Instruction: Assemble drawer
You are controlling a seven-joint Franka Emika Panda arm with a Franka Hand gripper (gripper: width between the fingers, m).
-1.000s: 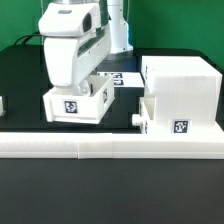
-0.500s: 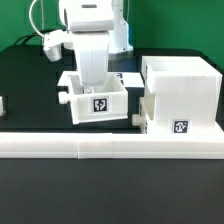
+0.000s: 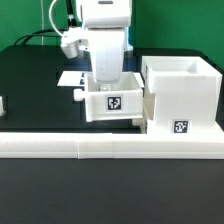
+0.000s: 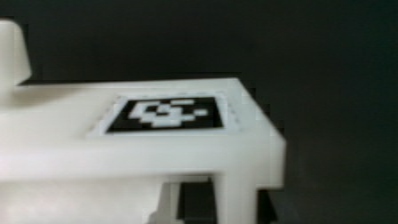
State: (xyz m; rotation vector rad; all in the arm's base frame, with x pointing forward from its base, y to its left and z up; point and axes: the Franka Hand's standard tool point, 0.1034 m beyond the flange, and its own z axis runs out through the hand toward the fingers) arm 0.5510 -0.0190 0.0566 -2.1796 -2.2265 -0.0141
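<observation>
The gripper (image 3: 106, 82) is shut on a small white drawer tray (image 3: 112, 104) and holds it from above by its wall. The tray's tag (image 3: 113, 100) faces the camera. The tray hangs just to the exterior view's left of the large white casing (image 3: 185, 85), touching or nearly touching its lower part. The casing stands open at the top, with a tag (image 3: 181, 127) low on its front. In the wrist view the tray's tagged face (image 4: 166, 113) fills the lower left of the frame and the fingertips are blurred.
A long low white border wall (image 3: 100, 146) runs along the front. The marker board (image 3: 72, 77) lies flat behind the tray. A small white part (image 3: 2, 103) shows at the exterior view's left edge. The tabletop is black.
The gripper has carried the tray toward the exterior view's right, up to the casing. The knobbed part low on the casing's side still shows just below the tray's lower right corner.
</observation>
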